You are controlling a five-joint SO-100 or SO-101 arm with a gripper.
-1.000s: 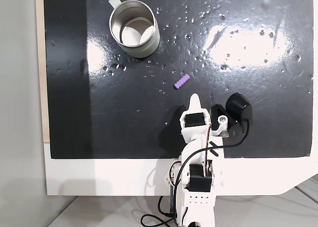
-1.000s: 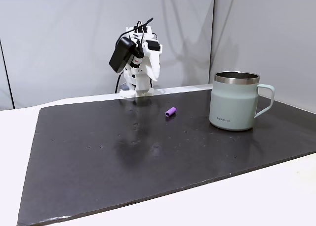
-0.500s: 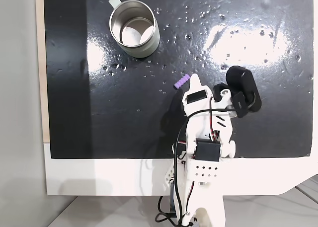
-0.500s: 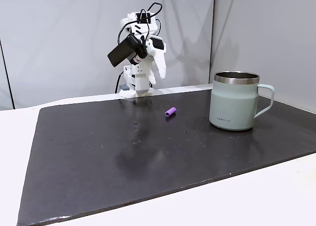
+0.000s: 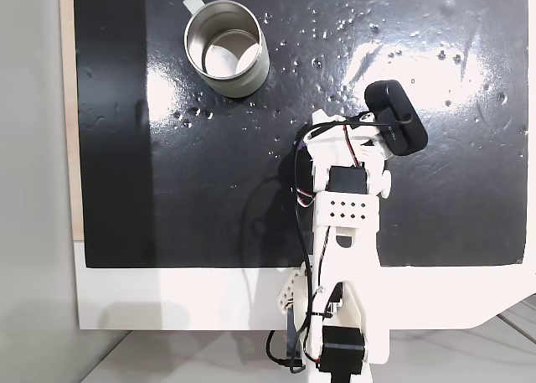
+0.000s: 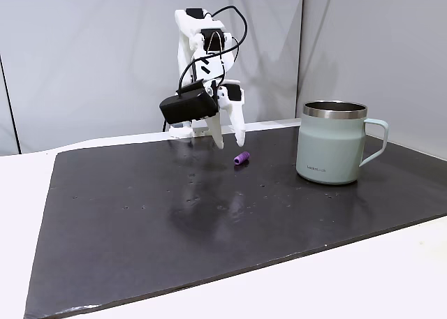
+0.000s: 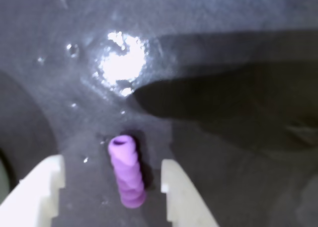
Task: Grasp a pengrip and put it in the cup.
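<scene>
Top-down fixed view was bright, with big white glare patches blown out across the glossy black mat (image 5: pixel 126 190). Wrist view was dim, soft and bluish, with one hot reflection and a broad dark shadow; the side fixed view was evenly lit and sharp.

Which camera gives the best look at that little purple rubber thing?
The wrist view: the pengrip lies close up between the open claw's fingers, ribs and hollow end plain. In a fixed view from the side it is a tiny purple stub on the black mat; from above the arm covers nearly all of it.

purple ribbed pengrip (image 7: pixel 126 171), grey-green cup (image 6: pixel 328 147)
</scene>
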